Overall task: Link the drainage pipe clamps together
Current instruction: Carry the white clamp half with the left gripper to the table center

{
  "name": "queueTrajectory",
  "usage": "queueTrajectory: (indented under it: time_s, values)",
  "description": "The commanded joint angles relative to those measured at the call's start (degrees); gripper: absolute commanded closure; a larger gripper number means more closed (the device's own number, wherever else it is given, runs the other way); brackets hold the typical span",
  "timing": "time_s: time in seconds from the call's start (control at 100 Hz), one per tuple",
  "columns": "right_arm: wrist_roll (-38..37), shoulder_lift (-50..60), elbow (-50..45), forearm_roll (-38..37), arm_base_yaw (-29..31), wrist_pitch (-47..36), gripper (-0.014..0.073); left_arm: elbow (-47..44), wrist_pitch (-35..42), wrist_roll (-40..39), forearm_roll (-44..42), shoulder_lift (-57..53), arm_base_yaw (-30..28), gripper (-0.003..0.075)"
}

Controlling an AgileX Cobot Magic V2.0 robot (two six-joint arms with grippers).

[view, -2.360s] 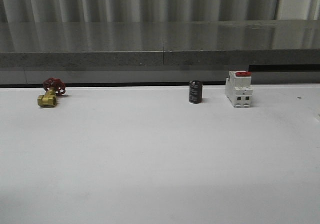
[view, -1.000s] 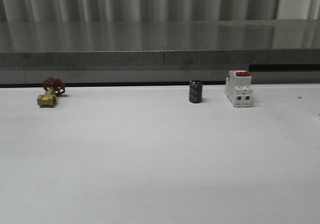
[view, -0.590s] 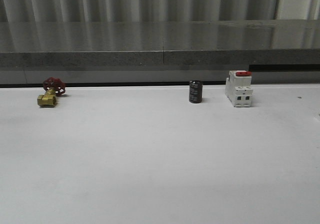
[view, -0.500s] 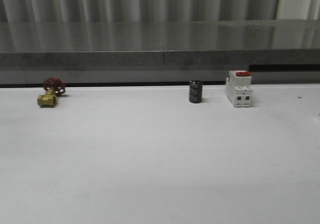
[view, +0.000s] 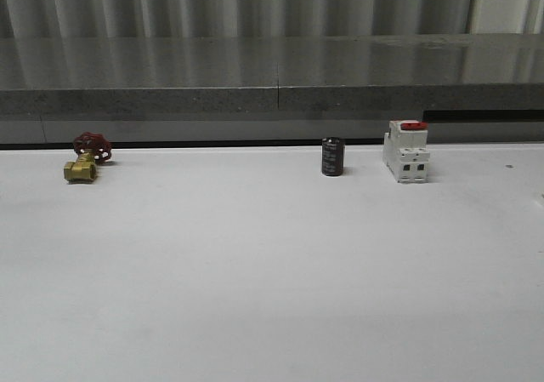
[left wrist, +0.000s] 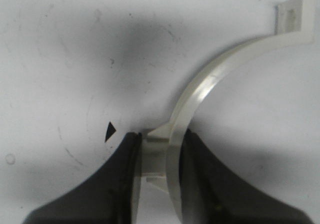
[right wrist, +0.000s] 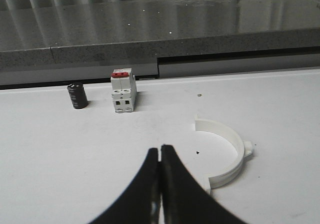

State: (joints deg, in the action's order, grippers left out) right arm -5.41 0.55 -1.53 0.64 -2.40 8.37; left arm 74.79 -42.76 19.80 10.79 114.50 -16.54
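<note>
Fingers [left wrist: 120,184] of the left tool [left wrist: 157,181] are clamped on one white clamp half [left wrist: 200,92] at its small outer tab, one dark finger on each side of the band; from there the arc sweeps away over the white counter [left wrist: 60,59] to a flat end flange at its far end, with a dark shadow on the surface beside it. This half still rests on the counter. The right tool [right wrist: 160,184] has its two dark fingers pressed together with nothing between them, above the counter. Just beside it lies the second clamp half [right wrist: 227,156], standing on its edge on the counter with its open side toward the tool and a small tab on its outer curve. Farther back, near the grey ledge [right wrist: 200,29], stand a white breaker with a red top [right wrist: 123,90] and a small black cylinder [right wrist: 77,96], close together but apart. The front view shows the same breaker [view: 406,151] and cylinder [view: 332,156] along the back of the counter, and well apart to the left a brass valve with a red handwheel [view: 86,158].
</note>
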Motion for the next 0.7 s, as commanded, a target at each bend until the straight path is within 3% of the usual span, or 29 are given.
queueTrajectory:
  time_s: [0.0,0.21,0.51,0.69]
  values:
    - [0.55,0.83,0.9,-0.12,0.36,-4.62,0.0662,1.73,0.12,-0.49,1.65,-5.88,1.11,0.0741]
    - [0.55,0.83,0.9,-0.12,0.36,-4.62,0.0662,1.52,-4.25,-10.62,0.25,-13.59,7.87,0.0741]
    - [0.55,0.83,0.9,-0.12,0.36,-4.62,0.0662,1.52,-4.01,-32.62,-9.4,-17.55,28.87,0.0741]
    - [0.55,0.83,0.9,-0.12,0.36,-4.62,0.0662,1.52,-0.39,-39.58,-10.42,-14.21,40.18,0.0741]
